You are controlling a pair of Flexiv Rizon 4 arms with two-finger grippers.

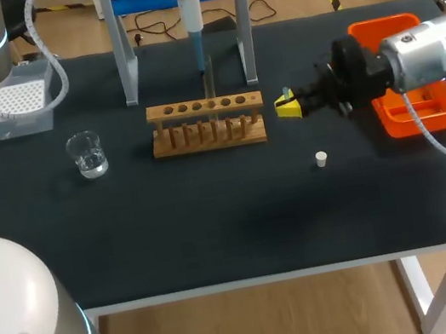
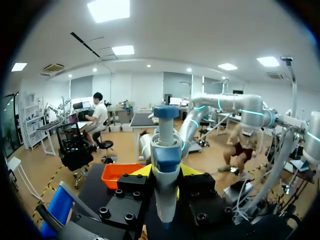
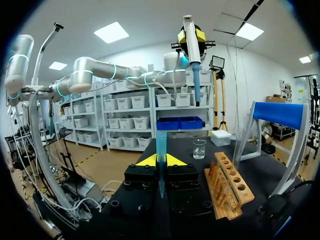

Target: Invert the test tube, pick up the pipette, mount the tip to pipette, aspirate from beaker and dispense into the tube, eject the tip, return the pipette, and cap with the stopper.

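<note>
Above the table's far edge the pipette is clamped by the left gripper; seemingly a blue tip is pinched by the right gripper.

Matt black on the table. Bare pale wood, unpolished, for the rack. Clear glass in the beaker. Smooth white and blue plastic on the pipette. Translucent blue plastic for the tip. Glossy orange plastic for the tray. Smooth silvery shell, faint sheen, on the right arm.
</note>
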